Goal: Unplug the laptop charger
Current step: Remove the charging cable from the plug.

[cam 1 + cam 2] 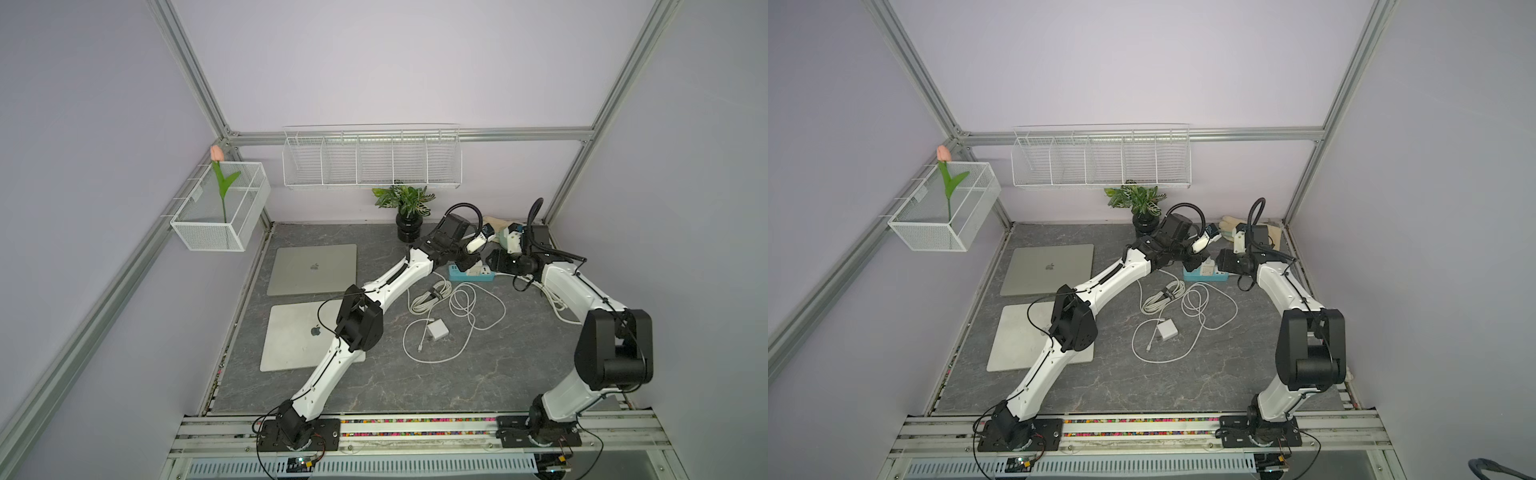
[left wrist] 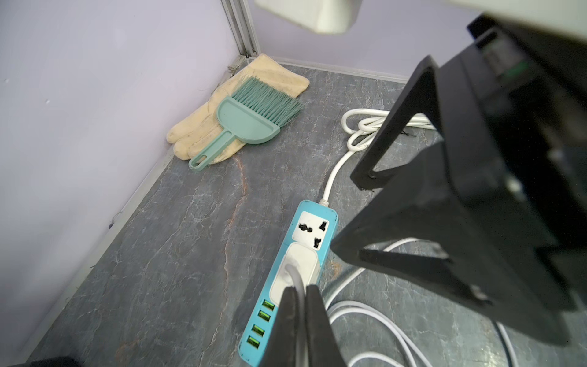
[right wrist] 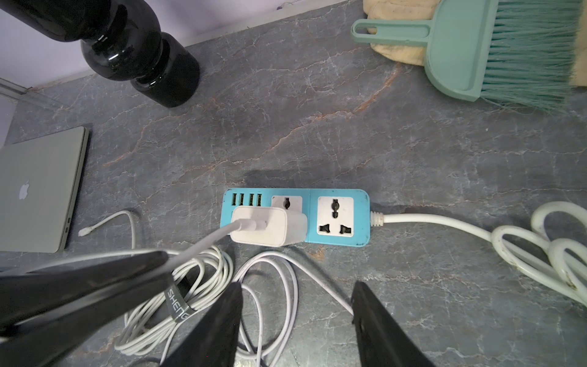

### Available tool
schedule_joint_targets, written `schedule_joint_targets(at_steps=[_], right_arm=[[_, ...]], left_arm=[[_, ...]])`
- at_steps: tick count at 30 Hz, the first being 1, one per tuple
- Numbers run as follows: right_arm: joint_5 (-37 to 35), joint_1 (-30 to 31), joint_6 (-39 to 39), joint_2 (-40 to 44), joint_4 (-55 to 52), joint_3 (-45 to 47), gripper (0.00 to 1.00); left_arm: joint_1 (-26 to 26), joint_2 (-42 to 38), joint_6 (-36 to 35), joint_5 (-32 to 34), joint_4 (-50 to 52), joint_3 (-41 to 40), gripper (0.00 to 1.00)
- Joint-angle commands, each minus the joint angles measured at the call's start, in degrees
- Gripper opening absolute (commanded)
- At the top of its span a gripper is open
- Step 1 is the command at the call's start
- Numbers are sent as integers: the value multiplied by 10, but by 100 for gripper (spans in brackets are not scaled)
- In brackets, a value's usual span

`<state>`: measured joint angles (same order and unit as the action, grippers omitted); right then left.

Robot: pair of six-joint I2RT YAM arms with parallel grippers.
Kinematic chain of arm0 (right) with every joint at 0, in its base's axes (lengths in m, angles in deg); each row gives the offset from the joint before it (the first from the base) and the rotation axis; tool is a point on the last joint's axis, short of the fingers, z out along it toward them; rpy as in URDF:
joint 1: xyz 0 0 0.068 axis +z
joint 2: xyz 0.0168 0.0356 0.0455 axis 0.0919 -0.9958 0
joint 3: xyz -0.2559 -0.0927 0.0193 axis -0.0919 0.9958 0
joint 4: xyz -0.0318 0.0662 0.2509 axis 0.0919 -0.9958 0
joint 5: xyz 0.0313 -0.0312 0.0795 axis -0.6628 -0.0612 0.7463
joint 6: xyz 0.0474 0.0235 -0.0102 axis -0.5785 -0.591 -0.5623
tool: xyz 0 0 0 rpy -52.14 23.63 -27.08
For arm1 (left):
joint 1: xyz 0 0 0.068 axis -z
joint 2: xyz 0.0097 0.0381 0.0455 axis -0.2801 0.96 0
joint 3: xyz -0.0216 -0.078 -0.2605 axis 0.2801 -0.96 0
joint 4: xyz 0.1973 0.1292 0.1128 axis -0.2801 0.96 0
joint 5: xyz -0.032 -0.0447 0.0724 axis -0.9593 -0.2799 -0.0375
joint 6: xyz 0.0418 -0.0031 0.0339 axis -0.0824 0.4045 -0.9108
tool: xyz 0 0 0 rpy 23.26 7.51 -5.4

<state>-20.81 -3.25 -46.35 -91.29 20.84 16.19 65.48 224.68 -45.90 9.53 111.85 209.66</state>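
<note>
At left, two laptops point(image 1: 312, 268) line the table point(image 1: 478, 382) edge, with bare room in front. Our left gripper point(image 2: 300, 290) pinches the charger cable point(image 3: 203, 244). The charger point(image 3: 270, 227) sits plugged in the power strip point(image 3: 310, 219), which lies left-right, cable end facing away from the laptops. Our right gripper point(image 3: 297, 286) hovers beside it, jaws apart. The brush point(image 3: 460, 47) lies behind.

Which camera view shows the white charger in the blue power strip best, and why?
The right wrist view: the white charger sits unobstructed in the blue power strip. The left wrist view hides part of it behind the left claw, shut on its cable. Both top views show only a speck.
</note>
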Motion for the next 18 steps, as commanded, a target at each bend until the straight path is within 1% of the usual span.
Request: schedule_joint_targets(at_steps=[1,6,18], right_arm=[[14,2,-8,-28,2,-11,59],[16,6,-5,-61,-8,-36,59],[3,11,-4,-90,-24,-70,59]], left_arm=[[4,-24,-17,6,15,-24,0],[4,-39,-20,7,-7,-53,0],[5,-36,-21,4,-19,-52,0]])
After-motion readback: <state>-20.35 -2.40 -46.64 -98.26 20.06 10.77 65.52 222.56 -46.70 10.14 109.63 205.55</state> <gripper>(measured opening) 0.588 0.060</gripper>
